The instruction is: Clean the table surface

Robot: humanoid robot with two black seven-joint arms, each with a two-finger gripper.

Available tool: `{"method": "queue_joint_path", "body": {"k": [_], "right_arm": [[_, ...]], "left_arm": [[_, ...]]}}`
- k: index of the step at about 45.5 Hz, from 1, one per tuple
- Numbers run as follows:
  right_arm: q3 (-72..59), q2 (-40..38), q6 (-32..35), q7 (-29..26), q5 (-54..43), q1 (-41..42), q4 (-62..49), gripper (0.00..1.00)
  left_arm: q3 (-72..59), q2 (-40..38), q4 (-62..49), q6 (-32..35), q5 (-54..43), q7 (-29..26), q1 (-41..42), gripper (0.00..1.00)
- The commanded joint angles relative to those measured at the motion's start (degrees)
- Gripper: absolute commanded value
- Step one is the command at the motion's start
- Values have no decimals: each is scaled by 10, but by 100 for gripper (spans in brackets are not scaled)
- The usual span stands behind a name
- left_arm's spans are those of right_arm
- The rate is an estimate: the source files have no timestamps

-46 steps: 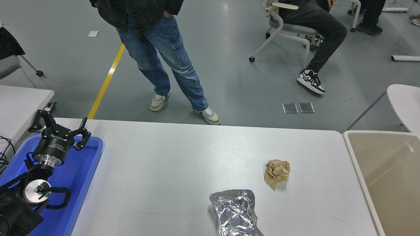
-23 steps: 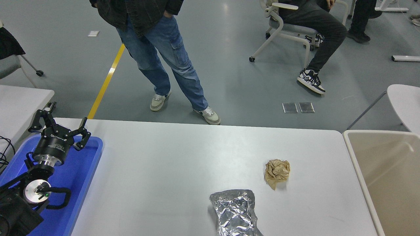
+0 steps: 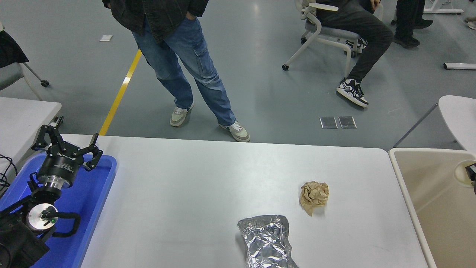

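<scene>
The matte white table surface (image 3: 193, 186) is spread across the foreground, bearing crinkled silver foil (image 3: 266, 242) and a crumpled brown paper ball (image 3: 314, 197). The left gripper (image 3: 67, 147) is held spread over a blue plastic tray (image 3: 100, 186).

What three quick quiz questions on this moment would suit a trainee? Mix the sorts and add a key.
1. True or false: the ball of brown paper lies inside the blue tray.
2. Which piece of litter lies nearest the robot's edge of the table? A) the crumpled foil B) the ball of brown paper C) neither, they lie level
3. Fill in: the left gripper hangs over the ____ with its fingers spread.

Key: 1 false, it lies on the table, right of the middle. 2 A. 3 blue tray.
</scene>
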Motion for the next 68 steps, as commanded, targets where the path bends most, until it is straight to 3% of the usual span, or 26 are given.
{"method": "queue_joint_path", "body": {"k": [1,28,53,62,68], "right_arm": [[15,15,-35,0,3,-32,-1,0],[9,51,-46,0,1,-92,0,0],[7,59,-45,0,0,-96,2,0],[10,58,-45,0,1,-96,2,59],[17,54,-47,0,3,-90,2,91]], "left_arm": [[0,0,0,0,0,0,0,100],[0,0,0,0,0,0,0,100],[0,0,0,0,0,0,0,100],[0,0,0,0,0,0,0,100],[0,0,0,0,0,0,0,100]]}}
